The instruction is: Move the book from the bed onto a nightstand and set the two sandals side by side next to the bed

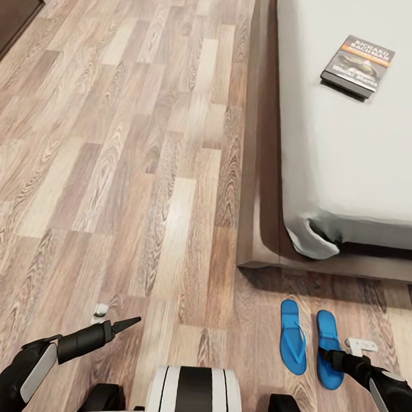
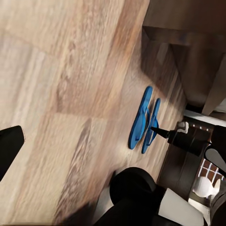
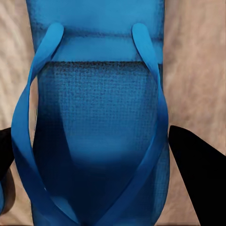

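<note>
The book (image 1: 358,66), dark-covered with an orange band, lies flat on the grey mattress of the bed (image 1: 355,154) at the upper right. Two blue sandals (image 1: 293,336) (image 1: 329,348) rest side by side on the wood floor just off the bed's foot corner. My right gripper is closed on the right-hand sandal. In the right wrist view that sandal (image 3: 94,117) shows close up between the gripper's (image 3: 94,155) dark fingers (image 3: 197,183). My left gripper (image 1: 125,323) hovers open over bare floor at the lower left. The left wrist view shows both sandals (image 2: 141,117) and the right gripper (image 2: 162,133).
The bed's dark brown frame (image 1: 263,173) runs down the middle right and turns along the foot end. A dark wooden piece of furniture (image 1: 13,11) stands at the top left corner. Wood-plank floor (image 1: 141,165) spreads across the left and centre.
</note>
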{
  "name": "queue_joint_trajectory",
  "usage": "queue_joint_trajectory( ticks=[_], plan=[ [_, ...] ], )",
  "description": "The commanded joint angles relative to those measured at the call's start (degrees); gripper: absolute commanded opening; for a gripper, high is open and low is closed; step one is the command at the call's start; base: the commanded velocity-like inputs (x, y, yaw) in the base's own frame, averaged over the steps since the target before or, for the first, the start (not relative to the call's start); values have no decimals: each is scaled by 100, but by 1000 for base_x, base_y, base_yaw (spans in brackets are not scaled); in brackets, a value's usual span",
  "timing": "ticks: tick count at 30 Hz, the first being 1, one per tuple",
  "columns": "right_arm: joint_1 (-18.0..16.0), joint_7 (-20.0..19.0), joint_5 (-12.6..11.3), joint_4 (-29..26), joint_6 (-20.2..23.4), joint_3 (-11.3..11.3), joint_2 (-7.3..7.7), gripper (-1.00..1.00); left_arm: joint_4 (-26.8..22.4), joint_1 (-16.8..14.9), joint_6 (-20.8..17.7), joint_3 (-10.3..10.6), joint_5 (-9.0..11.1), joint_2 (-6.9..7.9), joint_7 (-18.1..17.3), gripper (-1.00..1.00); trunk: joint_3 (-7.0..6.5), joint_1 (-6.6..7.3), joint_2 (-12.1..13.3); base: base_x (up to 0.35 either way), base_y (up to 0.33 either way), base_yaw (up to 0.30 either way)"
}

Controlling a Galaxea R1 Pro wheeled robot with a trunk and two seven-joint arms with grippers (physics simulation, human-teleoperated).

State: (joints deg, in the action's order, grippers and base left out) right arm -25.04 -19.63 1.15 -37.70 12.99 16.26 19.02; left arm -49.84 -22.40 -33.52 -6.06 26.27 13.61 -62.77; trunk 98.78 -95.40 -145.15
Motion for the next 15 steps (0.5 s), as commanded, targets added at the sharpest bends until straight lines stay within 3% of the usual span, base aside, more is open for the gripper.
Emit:
queue_joint_trajectory(
  ticks=[1, 7, 11, 15],
  plan=[
    [-1, -36, 8, -10, 37, 27, -4, -100, 0, -1, -49, 0, 27, 1, -7, 100, 26, -1, -3, 0, 0, 0],
    [-1, -32, 11, -79, -1, 27, -4, -100, 0, -1, -49, -6, 27, 1, -7, 100, 92, -9, -7, 0, 0, 0],
    [9, -47, -14, -390, -519, 36, -4, -100, 0, -1, -49, -6, 27, 1, -7, 100, 92, -9, -7, 0, 0, 0],
    [11, -78, -48, -444, -665, 43, -4, -100, 0, -1, -49, -5, 27, 1, -7, 100, 92, -9, -7, 0, 0, 0]
  ],
)
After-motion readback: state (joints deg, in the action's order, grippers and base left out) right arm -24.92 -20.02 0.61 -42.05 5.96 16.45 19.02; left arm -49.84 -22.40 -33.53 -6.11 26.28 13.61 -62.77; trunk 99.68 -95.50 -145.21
